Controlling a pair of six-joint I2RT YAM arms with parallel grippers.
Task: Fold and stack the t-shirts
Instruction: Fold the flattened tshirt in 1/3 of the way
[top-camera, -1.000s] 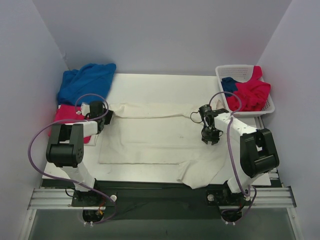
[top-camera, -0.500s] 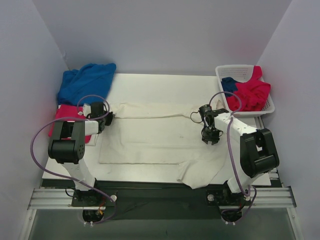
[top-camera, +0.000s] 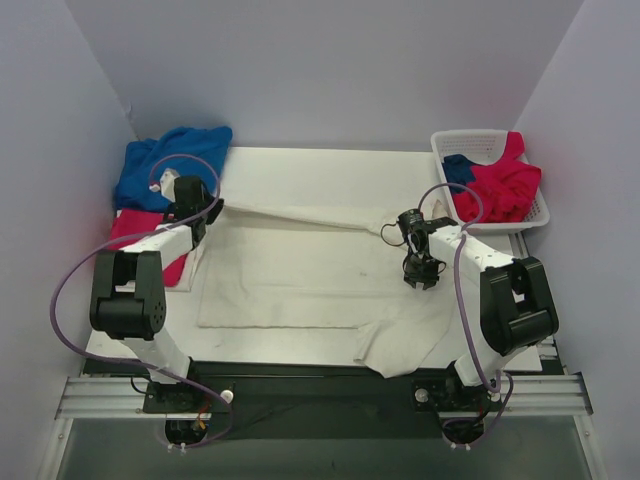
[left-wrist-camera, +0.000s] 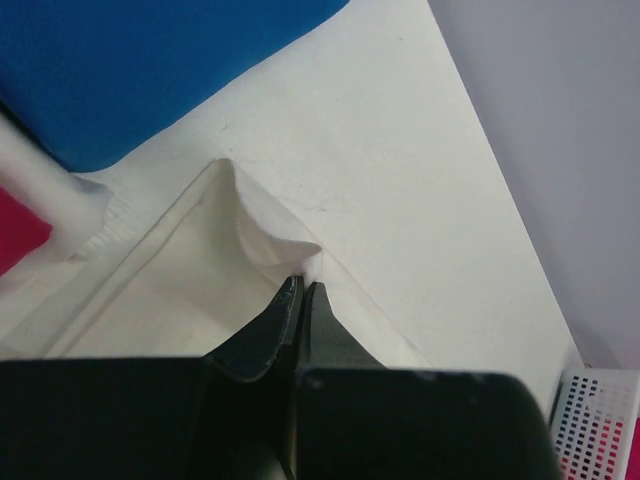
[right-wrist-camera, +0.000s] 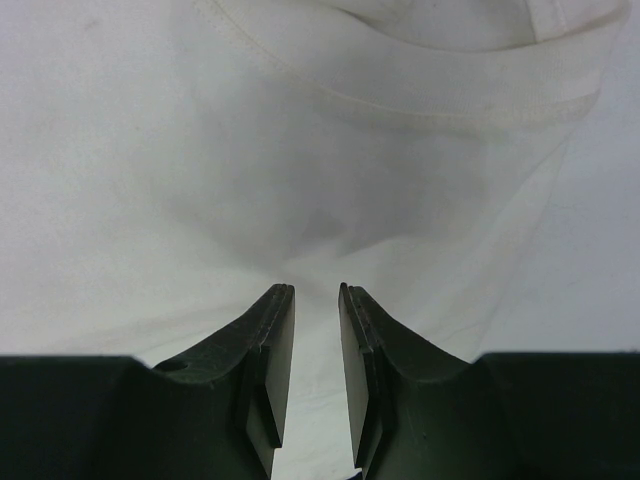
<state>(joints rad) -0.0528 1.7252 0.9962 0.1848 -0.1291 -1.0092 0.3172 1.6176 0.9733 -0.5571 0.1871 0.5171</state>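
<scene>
White tabletop (top-camera: 330, 170) bearing a soft, light, limp cream t-shirt (top-camera: 300, 275) spread flat left of the lattice basket (top-camera: 478, 143), best gripped at its stitched hems: the left gripper (left-wrist-camera: 300, 290) is pinched tight on a hem corner farthest from the basket, while the right gripper (right-wrist-camera: 316, 295), jaws slightly apart, hovers over smooth cotton nearer the basket.

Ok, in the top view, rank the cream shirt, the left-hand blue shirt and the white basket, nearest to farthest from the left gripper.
1. cream shirt, pinched in the left gripper.
2. blue shirt, just behind, far-left corner.
3. white basket, far right.
</scene>
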